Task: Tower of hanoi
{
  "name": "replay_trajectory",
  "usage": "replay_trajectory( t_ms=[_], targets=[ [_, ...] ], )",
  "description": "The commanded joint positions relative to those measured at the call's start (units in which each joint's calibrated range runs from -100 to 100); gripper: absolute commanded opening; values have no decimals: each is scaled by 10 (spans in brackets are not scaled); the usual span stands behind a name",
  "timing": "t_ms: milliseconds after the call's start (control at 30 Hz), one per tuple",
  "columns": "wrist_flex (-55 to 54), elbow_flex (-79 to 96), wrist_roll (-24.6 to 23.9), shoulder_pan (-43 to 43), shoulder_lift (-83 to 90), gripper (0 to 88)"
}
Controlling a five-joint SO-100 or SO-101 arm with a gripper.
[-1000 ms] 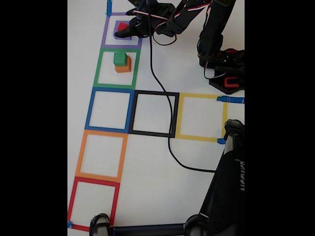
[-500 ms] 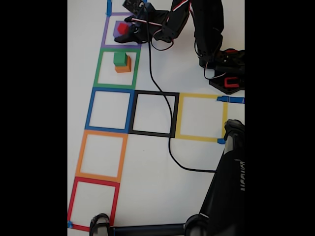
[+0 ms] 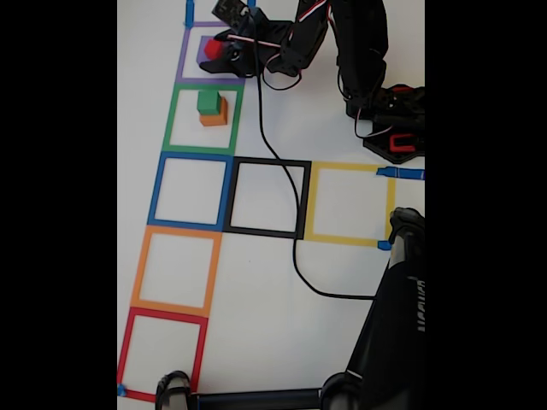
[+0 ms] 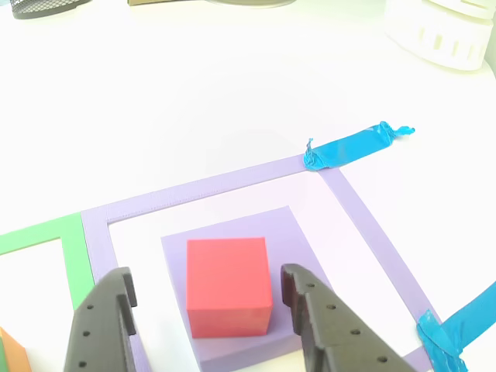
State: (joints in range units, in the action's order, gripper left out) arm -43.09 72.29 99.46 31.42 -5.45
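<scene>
- Here, in the other view, the red cube point(image 4: 229, 285) sits on top of the purple cube point(image 4: 294, 256), which stands inside the purple tape square point(image 4: 225, 184) on the white worktop point(image 4: 232, 85).
- The fingers point(image 4: 205, 318) are apart, one dark fingertip point(image 4: 108, 325) left of the red cube and the other right of it, with a visible gap on each side; they clamp nothing.
- Both fingertips hang level with the red cube's sides, and the cube lies between them.
- In the fixed view the gripper point(image 3: 224, 53) reaches in from the right over the purple tape square point(image 3: 183, 60) at the top of the column, and the red cube point(image 3: 212, 49) shows as a small spot at its tip.
- Just below, inside the green tape square point(image 3: 171, 120), the green cube point(image 3: 207, 101) rests on the orange cube point(image 3: 215, 114).
- Further down the column lie blue, orange and red tape squares, with a black square point(image 3: 267, 198) and a yellow one beside the blue.
- A black cable point(image 3: 282, 162) trails from the arm across the worktop.
- Strips of blue tape point(image 4: 353, 145) mark the far corner of the purple square in the other view.
</scene>
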Motion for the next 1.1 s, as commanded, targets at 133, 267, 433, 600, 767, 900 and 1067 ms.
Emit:
replay_trajectory(
  t_ms=[133, 267, 433, 600, 767, 900, 1067],
  targets=[
    [-16, 24, 5, -6, 30, 165],
    [-18, 23, 5, -12, 31, 165],
    [-19, 20, 5, -17, 32, 170],
    [-19, 20, 5, -19, 37, 165],
    [-19, 20, 5, -26, 40, 143],
    [-19, 20, 5, -30, 43, 97],
    [-19, 21, 5, -32, 42, 54]
  ],
)
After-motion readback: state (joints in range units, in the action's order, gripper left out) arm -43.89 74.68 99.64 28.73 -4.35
